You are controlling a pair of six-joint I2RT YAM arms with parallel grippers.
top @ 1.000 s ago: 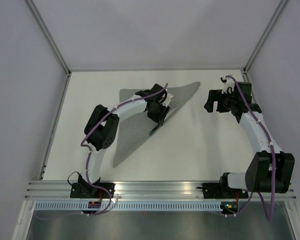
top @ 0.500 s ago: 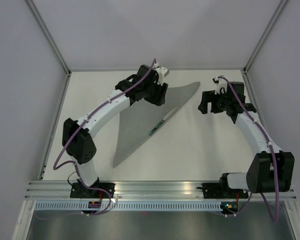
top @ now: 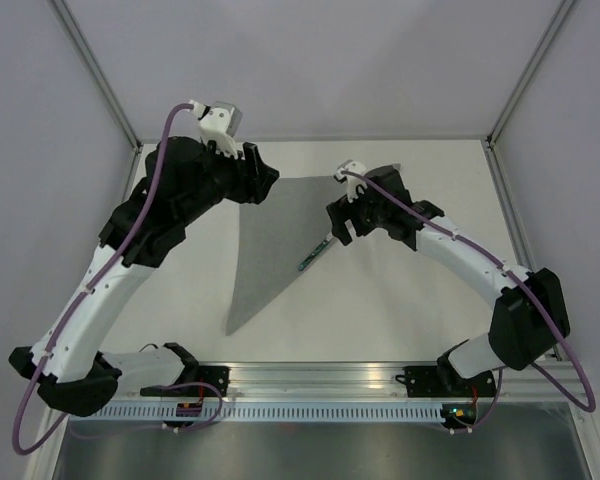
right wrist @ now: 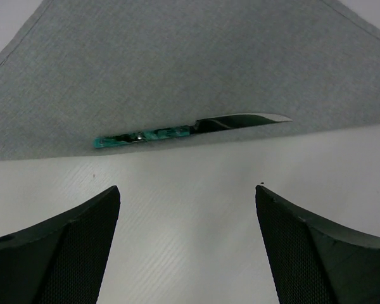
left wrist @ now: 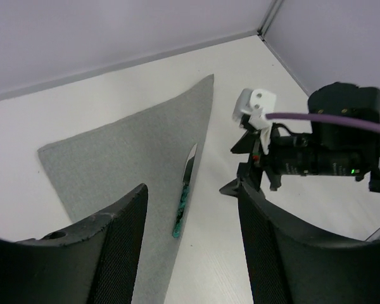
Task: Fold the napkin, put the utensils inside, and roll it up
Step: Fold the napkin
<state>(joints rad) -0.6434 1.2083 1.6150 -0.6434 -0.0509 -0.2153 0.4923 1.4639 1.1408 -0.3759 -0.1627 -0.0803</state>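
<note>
The grey napkin (top: 275, 235) lies folded into a triangle in the middle of the table. One of the utensils, a knife (top: 316, 253) with a green handle and a silvery blade, rests along the napkin's right edge. My left gripper (top: 268, 180) is raised high over the napkin's back left corner, open and empty. In the left wrist view the napkin (left wrist: 126, 152) and the knife (left wrist: 183, 199) lie far below the gripper (left wrist: 193, 253). My right gripper (top: 338, 224) hovers by the knife's blade end, open. In the right wrist view the knife (right wrist: 183, 131) lies just beyond the gripper (right wrist: 187, 247), on the napkin (right wrist: 177, 57).
White enclosure walls (top: 310, 60) close off the back and both sides. An aluminium rail (top: 310, 375) runs along the near edge. The right arm (left wrist: 323, 152) shows in the left wrist view, just right of the napkin. Bare tabletop (top: 410, 300) lies to the napkin's right.
My left arm rose off the napkin and swung to the back left, leaving the knife on the cloth. My right arm moved left to the knife.
</note>
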